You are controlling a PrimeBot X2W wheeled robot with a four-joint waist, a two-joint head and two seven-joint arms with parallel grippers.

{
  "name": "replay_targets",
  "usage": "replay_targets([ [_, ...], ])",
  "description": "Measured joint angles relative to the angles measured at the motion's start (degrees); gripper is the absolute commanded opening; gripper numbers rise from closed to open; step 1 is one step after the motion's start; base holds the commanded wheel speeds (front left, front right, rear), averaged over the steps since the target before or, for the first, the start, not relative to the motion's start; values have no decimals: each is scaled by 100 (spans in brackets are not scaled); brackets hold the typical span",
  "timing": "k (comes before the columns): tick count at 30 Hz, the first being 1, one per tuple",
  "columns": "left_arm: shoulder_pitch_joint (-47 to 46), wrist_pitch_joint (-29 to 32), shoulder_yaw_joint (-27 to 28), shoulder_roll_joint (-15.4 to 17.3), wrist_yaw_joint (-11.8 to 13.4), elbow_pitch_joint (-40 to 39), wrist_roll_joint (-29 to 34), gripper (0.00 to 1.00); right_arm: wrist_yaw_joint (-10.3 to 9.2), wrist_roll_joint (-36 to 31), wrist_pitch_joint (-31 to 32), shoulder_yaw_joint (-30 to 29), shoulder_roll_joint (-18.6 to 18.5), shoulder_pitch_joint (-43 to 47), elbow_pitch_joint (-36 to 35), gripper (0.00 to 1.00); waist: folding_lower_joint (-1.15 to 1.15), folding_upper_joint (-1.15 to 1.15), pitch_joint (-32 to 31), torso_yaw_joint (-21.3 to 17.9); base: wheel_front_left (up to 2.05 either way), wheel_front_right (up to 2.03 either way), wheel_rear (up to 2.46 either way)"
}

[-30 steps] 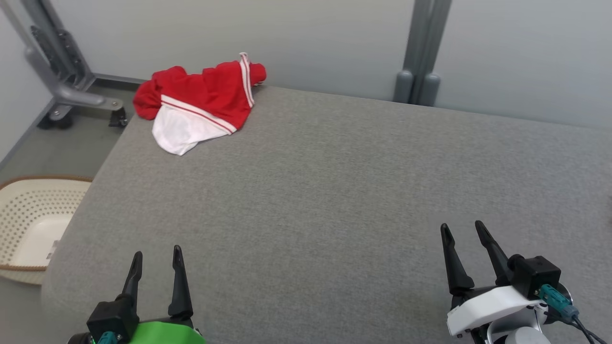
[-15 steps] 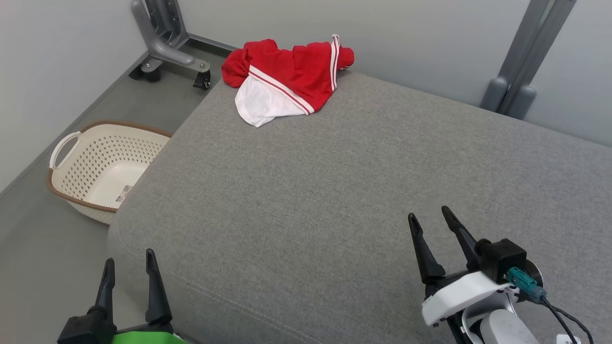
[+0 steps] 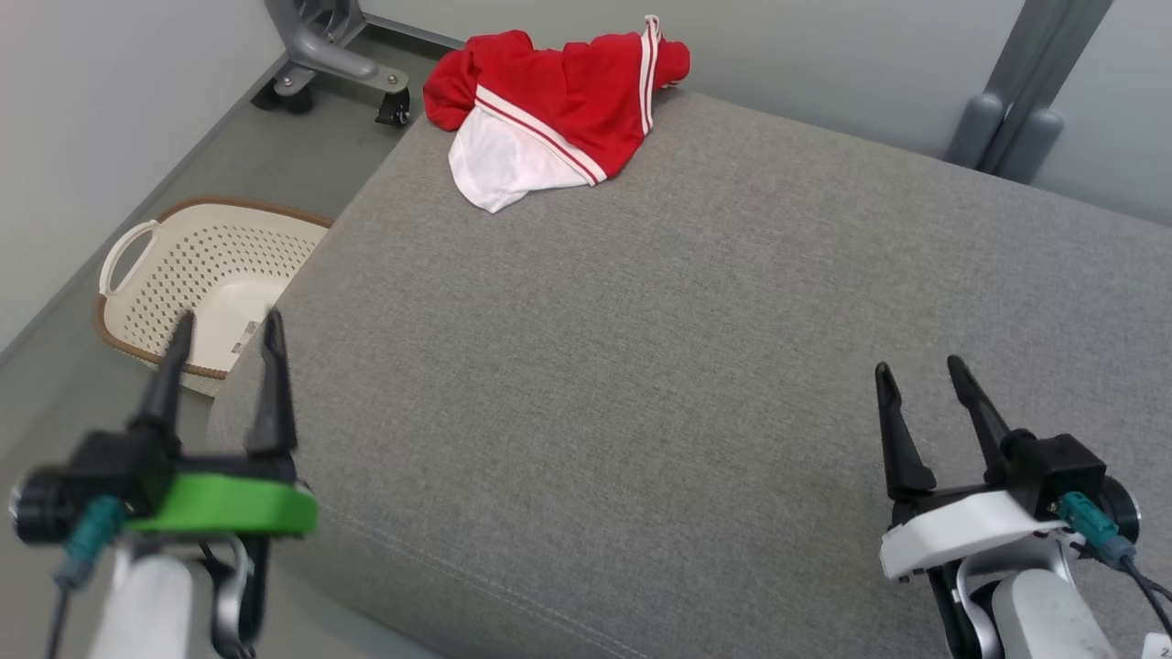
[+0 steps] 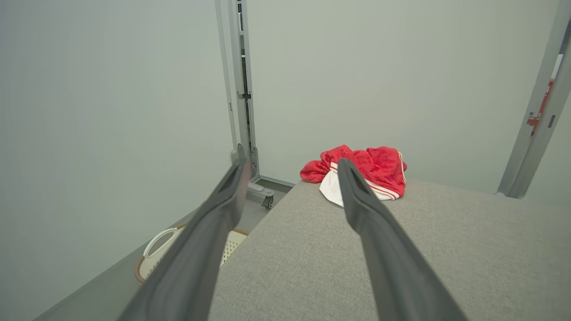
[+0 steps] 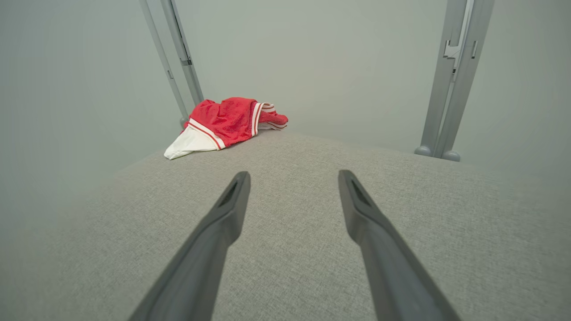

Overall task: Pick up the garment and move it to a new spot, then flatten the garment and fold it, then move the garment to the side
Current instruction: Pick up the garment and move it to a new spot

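Here my left tool hovers at the mattress's near-left corner, my right tool over its near part, well in from any corner; both point forward, fingers apart, empty.

Left hand and right hand both hang empty, fingers spread apart, pointing forward.

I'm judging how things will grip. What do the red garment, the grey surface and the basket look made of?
Red garment: soft matte fabric, perhaps sports mesh; it lies in limp folds. Grey surface: woven upholstery, visible weave and seam. Basket: probably cream moulded plastic, perforated walls, brown rim.
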Motion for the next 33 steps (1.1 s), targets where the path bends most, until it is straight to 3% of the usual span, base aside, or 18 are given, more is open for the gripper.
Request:
replay_targets([
  [9, -3212, 959, 88, 1162, -366, 759, 22, 100, 0, -765, 771, -367, 5, -514, -1633, 100, 0, 0, 554, -399, 0, 0, 0],
  [16, -5193, 1971, -67, 1669, -483, 2009, -398, 100, 0, -1169, 1279, -452, 0, -679, -2782, 100, 0, 0, 1330, -902, 0, 0, 0],
  [22, -5869, 2806, -559, 1801, -509, 2936, -756, 100, 0, -1277, 1497, -448, -32, -568, -3439, 100, 1, 0, 1992, -1400, 0, 0, 0],
  [28, -5928, 3446, -1157, 1824, -511, 3452, -1437, 100, 0, -1312, 1636, -211, -29, -545, -4021, 100, 2, 0, 2641, -1816, 0, 0, 0],
  [33, -5949, 3486, -1392, 2106, -515, 3621, -1737, 100, 0, -1366, 1681, -168, -30, -542, -4285, 100, 2, 0, 3060, -2159, 0, 0, 0],
])
